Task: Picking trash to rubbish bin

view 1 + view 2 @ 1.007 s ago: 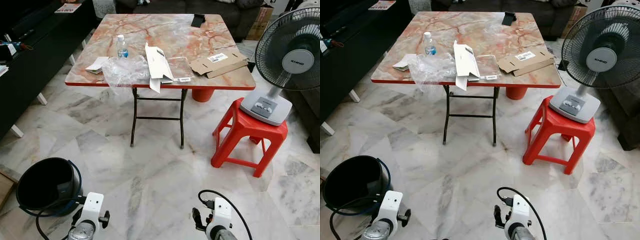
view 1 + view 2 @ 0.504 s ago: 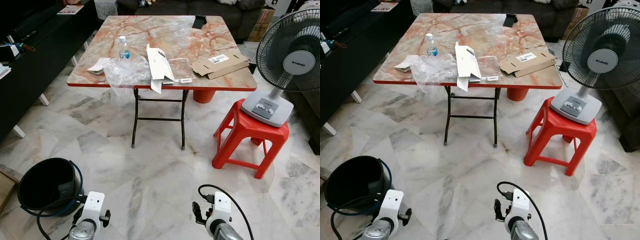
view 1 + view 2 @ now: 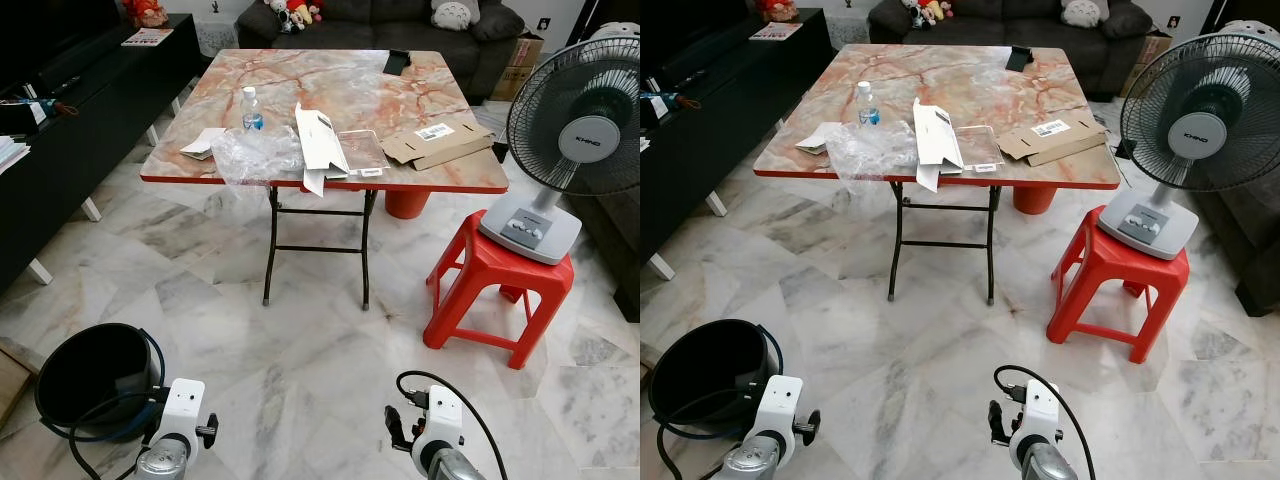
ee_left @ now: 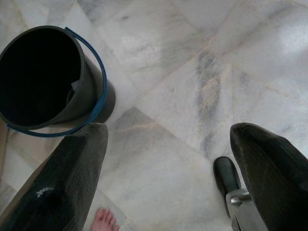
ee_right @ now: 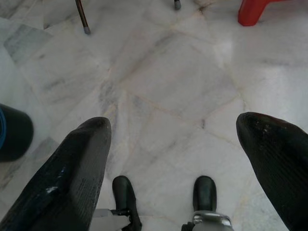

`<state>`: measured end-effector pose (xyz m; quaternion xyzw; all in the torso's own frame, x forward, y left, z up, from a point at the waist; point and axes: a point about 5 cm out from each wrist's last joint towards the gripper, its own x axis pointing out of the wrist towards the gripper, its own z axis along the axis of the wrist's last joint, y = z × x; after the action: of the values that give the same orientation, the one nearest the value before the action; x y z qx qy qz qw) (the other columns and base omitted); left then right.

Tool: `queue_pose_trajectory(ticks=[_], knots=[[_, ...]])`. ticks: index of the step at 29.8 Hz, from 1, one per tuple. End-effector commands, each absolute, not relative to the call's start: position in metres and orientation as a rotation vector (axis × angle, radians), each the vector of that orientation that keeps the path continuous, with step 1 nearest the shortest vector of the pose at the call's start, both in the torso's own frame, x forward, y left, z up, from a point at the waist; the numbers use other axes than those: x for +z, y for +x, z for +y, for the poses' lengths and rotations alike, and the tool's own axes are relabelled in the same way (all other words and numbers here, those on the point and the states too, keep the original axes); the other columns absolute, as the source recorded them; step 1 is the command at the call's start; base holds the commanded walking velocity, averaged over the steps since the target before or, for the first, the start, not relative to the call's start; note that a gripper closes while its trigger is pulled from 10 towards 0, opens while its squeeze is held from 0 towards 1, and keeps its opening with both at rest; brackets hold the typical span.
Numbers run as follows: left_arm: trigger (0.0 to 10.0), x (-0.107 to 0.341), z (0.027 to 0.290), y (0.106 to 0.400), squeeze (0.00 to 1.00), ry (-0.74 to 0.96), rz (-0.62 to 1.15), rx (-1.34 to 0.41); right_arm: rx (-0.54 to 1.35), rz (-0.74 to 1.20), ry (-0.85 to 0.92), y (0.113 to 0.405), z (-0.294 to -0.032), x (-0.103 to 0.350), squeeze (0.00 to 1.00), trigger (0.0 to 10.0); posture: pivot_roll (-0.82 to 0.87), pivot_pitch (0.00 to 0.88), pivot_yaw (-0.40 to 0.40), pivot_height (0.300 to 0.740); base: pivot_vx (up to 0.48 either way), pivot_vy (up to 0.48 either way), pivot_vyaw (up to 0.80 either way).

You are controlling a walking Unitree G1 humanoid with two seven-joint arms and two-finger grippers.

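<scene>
A marble-patterned folding table (image 3: 340,80) stands ahead with trash along its near edge: a crumpled clear plastic bag (image 3: 258,152), a small water bottle (image 3: 252,108), a white carton (image 3: 320,140), a clear tray (image 3: 362,150), flat brown cardboard (image 3: 438,140) and a folded paper (image 3: 205,143). The black bucket (image 3: 100,326) with a blue handle sits on the floor at my lower left, seen as bucket (image 4: 98,94) close beside my left gripper (image 4: 168,144). Both the left gripper and my right gripper (image 5: 173,144) hang low over the marble floor, open with nothing in them.
A standing fan (image 3: 575,130) rests on a red stool (image 3: 495,285) right of the table. A black cabinet (image 3: 60,120) lines the left side, a dark sofa (image 3: 380,20) the back. A person's bare foot (image 4: 103,219) is near the bucket.
The whole picture has shifted down, so the camera has tilted up and the sofa now shows. Both arms hang as before.
</scene>
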<state>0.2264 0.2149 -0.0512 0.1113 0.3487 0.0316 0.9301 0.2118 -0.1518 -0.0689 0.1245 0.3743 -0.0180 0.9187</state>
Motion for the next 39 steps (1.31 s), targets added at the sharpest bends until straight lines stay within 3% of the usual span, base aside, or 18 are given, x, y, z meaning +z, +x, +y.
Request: queue_pose_trajectory(ticks=[1, 22, 39], knots=[[10.0, -0.051, 0.221, 0.225, 0.0, 0.219, 0.724, 0.101, -0.039, 0.768, 0.267, 0.216, -0.148, -0.067, 0.0, 10.0, 0.1, 0.0, -0.007, 0.74, 0.0, 0.0, 0.0], [10.0, -0.05, 0.222, 0.225, 0.0, 0.208, 0.705, 0.119, -0.037, 0.76, 0.259, 0.216, -0.154, -0.066, 0.0, 10.0, 0.11, 0.063, -0.04, 0.74, 0.0, 0.0, 0.0], [10.0, -0.048, 0.223, 0.228, 0.0, 0.21, 0.694, 0.121, -0.035, 0.749, 0.268, 0.22, -0.15, -0.064, 0.0, 10.0, 0.12, 0.063, -0.031, 0.74, 0.3, 0.0, 0.0]])
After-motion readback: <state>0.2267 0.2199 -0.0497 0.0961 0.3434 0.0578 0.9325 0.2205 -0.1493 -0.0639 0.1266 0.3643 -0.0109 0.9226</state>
